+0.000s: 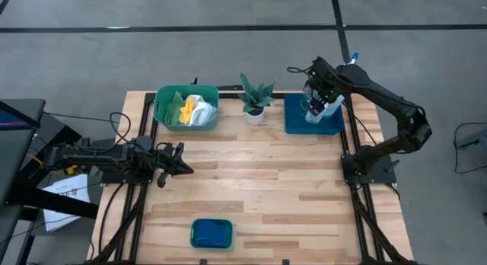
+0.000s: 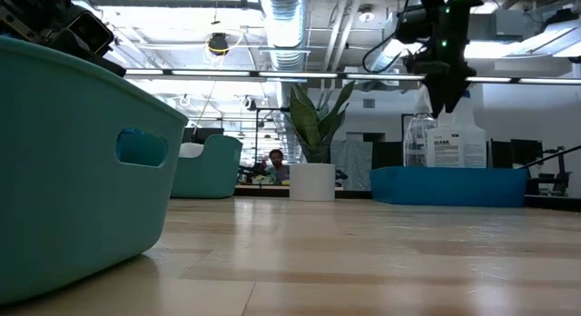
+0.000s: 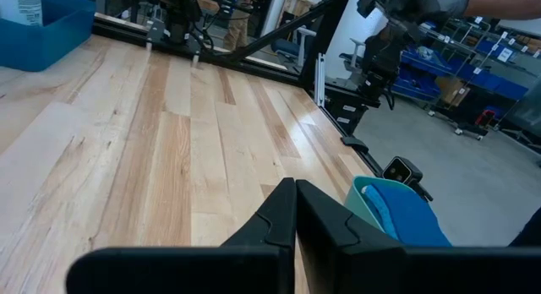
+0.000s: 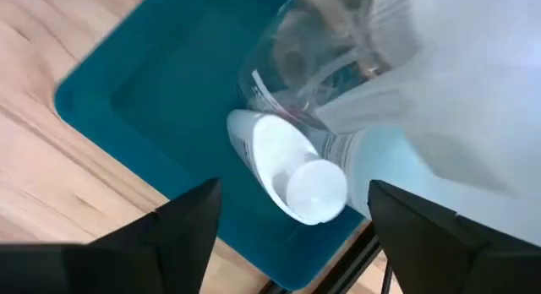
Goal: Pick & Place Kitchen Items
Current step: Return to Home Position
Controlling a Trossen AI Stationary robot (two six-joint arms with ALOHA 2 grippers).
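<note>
The dark blue tray (image 1: 293, 116) at the table's far right holds a clear spray bottle (image 4: 308, 62), a white spray bottle (image 4: 448, 100) and a small white bottle (image 4: 283, 163). The small bottle is tilted, cap up, beside the clear one. My right gripper (image 4: 294, 193) hangs open above the tray, pointing steeply down. Its fingers stand on either side of the small bottle with a gap on each side. My left gripper (image 1: 183, 167) is shut and empty, level above the table's left side.
A green tub (image 1: 163, 105) with white, yellow and green cloths stands at the far left. A small potted plant (image 1: 255, 101) is between it and the tray. Another green tub (image 1: 194, 233) with a blue cloth sits at the near edge. Bare wood lies between them.
</note>
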